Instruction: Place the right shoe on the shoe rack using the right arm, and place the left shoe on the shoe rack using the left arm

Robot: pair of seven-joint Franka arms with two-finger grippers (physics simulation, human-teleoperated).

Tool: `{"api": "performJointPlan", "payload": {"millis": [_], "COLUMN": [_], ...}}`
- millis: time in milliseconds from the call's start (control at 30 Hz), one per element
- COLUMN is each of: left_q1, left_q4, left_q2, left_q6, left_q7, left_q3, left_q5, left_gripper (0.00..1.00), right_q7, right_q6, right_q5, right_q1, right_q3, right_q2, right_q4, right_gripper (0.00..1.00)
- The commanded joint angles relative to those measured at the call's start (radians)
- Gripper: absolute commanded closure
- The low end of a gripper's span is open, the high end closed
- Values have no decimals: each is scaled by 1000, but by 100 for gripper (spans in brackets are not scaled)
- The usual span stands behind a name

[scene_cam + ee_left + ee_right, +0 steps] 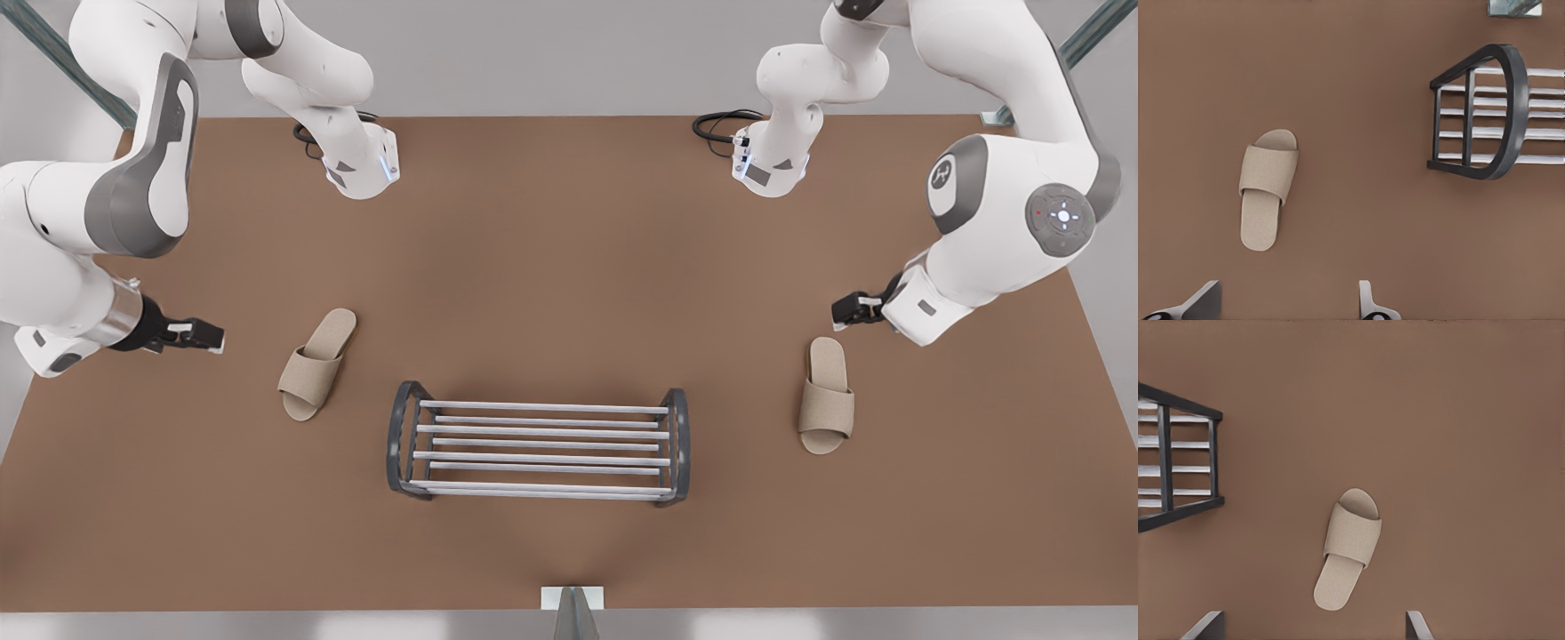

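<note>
The shoe rack [673, 444] stands empty near the table's front middle. One beige slipper, the left shoe [827, 396], lies toward the front view's right, toe toward the front edge. My left gripper [840, 311] hovers just behind its heel, open. From the left wrist the left shoe [1266, 190] lies ahead of the open left gripper [1288, 288], with the rack [1511, 113] off to one side. The right shoe [317, 364] lies tilted at the front view's left. My right gripper [216, 337] is open beside it. The right wrist view has the right shoe [1348, 547], the rack [1165, 453] and the right gripper [1313, 617].
The brown table [569, 267] has open floor around both slippers and the rack. Black cable loops [716, 124] lie at the back by the arm bases. A small metal bracket [573, 600] sits at the front edge, also in the left wrist view as the bracket [1515, 7].
</note>
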Motion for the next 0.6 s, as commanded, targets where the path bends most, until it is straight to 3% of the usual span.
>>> {"api": "performJointPlan", "payload": {"millis": [0,100,167,233,300,400,533,567], "left_q1": [-2,-3,-3,18,63,100,156,184], "left_q4": [0,-34,-386,-753,-933,-1037,-1069,-1072], "left_q2": [-3,-35,-176,-242,-236,-104,-27,-12], "left_q6": [74,49,478,1055,1411,1787,1891,1891], "left_q7": [-78,-85,-85,-87,-85,-79,-24,-6], "left_q3": [-2,-13,-25,-37,-37,-37,-34,-36], "left_q5": [5,28,80,157,177,195,215,221], "left_gripper": [0,0,0,0,0,0,1,1], "right_q7": [-13,-15,-15,-19,-18,-15,-4,-2], "right_q6": [39,42,42,79,233,372,428,447], "right_q5": [0,0,11,7,0,-1,8,-3], "right_q1": [0,0,-9,0,17,40,12,15], "right_q3": [0,0,-2,0,2,2,-2,-5], "right_q2": [-1,1,27,41,82,151,206,183], "right_q4": [1,2,7,8,5,4,-8,-92], "right_gripper": [0,0,0,0,0,0,0,0]}}
